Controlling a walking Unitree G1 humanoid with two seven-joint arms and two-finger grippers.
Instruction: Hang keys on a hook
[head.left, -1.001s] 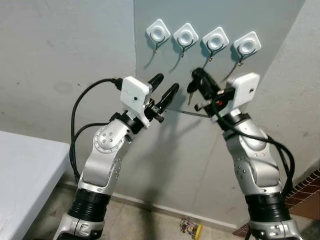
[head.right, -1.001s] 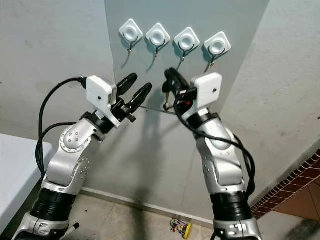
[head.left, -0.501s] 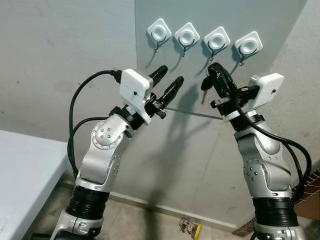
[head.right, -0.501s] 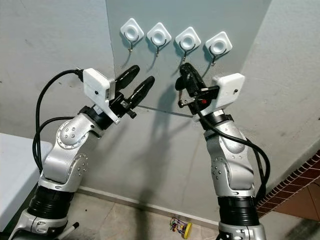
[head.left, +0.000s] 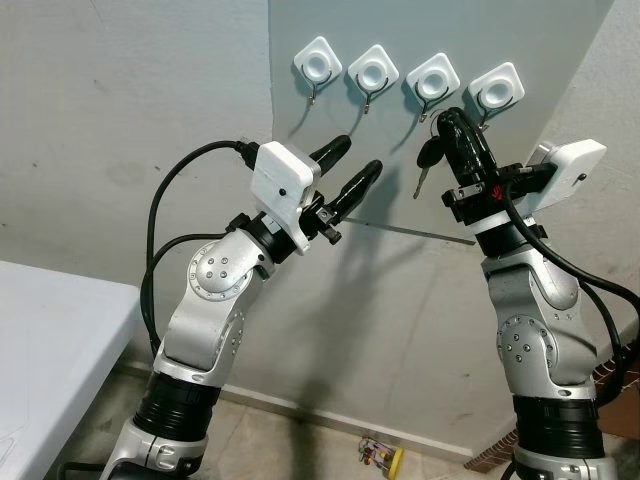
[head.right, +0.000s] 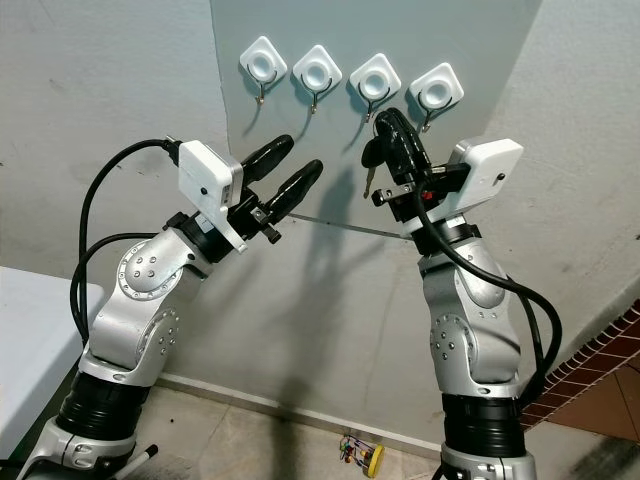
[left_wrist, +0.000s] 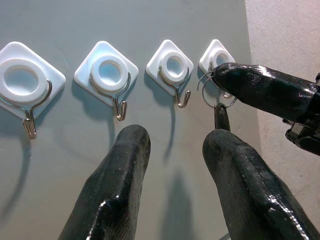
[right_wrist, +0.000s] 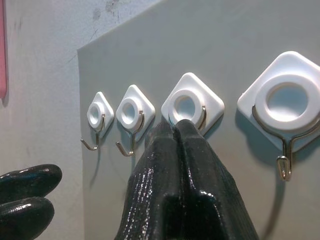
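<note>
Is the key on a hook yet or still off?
Off. The key dangles from the right gripper, just below the hooks.

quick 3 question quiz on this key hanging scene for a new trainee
1. True or false: the key already hangs free on a hook.
2. How many white wall hooks are in the row? A) three B) four C) five
3. Fill in: the key is held by the ____ gripper.

Key:
1. False. It hangs from a ring pinched in the right gripper, just below the hooks.
2. B.
3. Right. The left gripper is open, holding nothing.
</note>
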